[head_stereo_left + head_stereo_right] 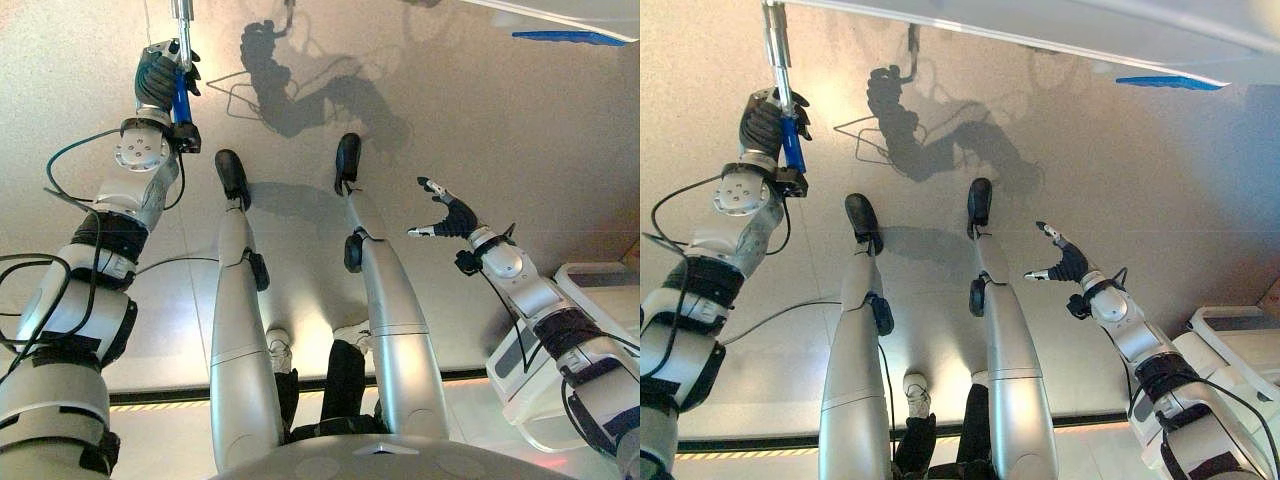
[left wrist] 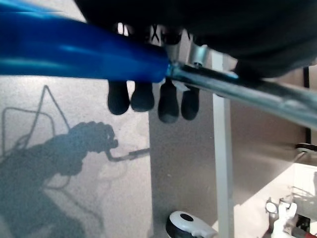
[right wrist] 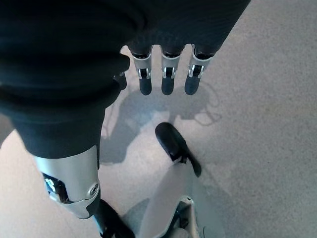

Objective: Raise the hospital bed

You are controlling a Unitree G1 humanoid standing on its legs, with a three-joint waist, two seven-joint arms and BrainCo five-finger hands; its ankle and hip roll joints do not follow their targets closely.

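Upper left of the frame: my left hand point(image 1: 158, 77) has its fingers wrapped around the blue grip of the bed crank handle point(image 1: 181, 97). Wrist view confirms it, fingertips point(image 2: 143, 96) curled over the blue sleeve where it meets the metal crank shaft point(image 2: 237, 91). Along the top edge, running toward the upper right, I see the hospital bed frame point(image 1: 1040, 30) with a blue part on it point(image 1: 1167, 82). Right of centre: my right hand point(image 1: 450, 215) hangs free over the floor, fingers spread, holding nothing. My read: grip is done, letting go is what's left. Can't judge the bed's height from here.
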